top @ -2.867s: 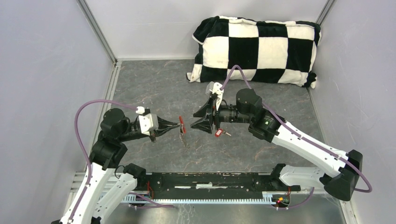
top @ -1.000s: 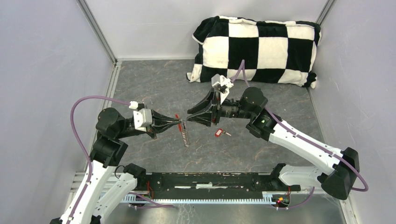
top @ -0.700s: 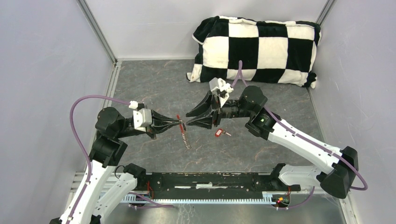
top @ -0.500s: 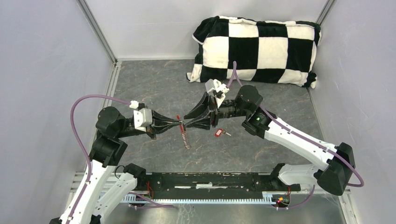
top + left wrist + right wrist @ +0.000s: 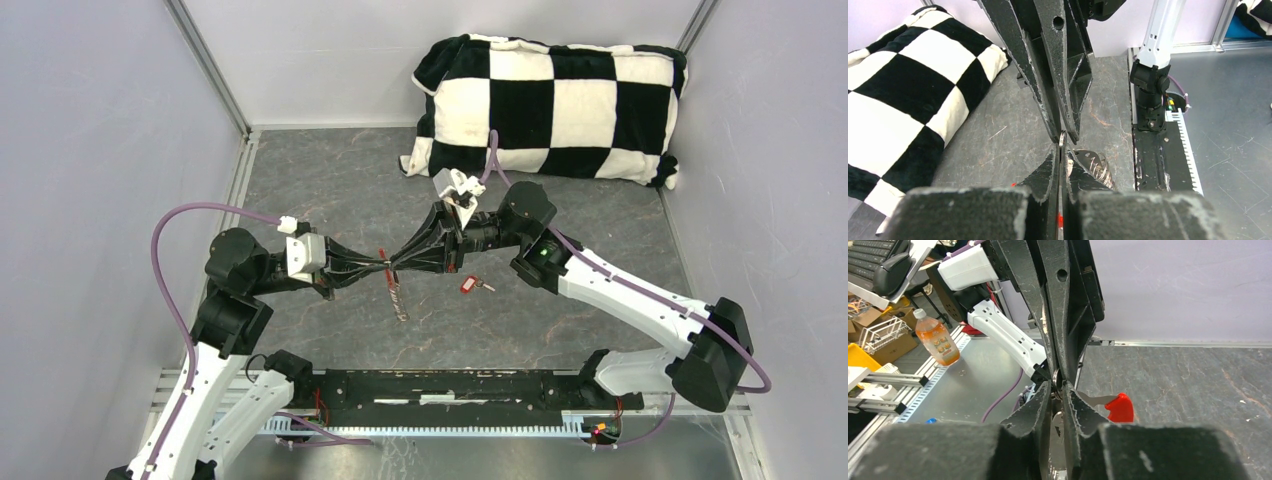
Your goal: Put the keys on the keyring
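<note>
The keyring hangs between both grippers above the table's middle; its chain (image 5: 398,300) dangles down and its red fob (image 5: 1119,407) sticks out to the side. My left gripper (image 5: 385,266) is shut on a thin silver ring (image 5: 1062,137). My right gripper (image 5: 398,264) meets it tip to tip and is shut on the same ring (image 5: 1055,376). A flat silver piece shows between the right fingers; I cannot tell what it is. The red-headed key (image 5: 467,285) lies on the table under the right gripper. The dark-headed key does not show.
A black-and-white checked pillow (image 5: 550,105) lies at the back right. Pale walls close the left, back and right sides. A black rail (image 5: 450,390) runs along the near edge between the arm bases. A bottle (image 5: 937,337) stands beyond the cell.
My right gripper has moved left from wide open beside the keyring to the left gripper's tips and has shut on the ring. The left gripper has kept its hold.
</note>
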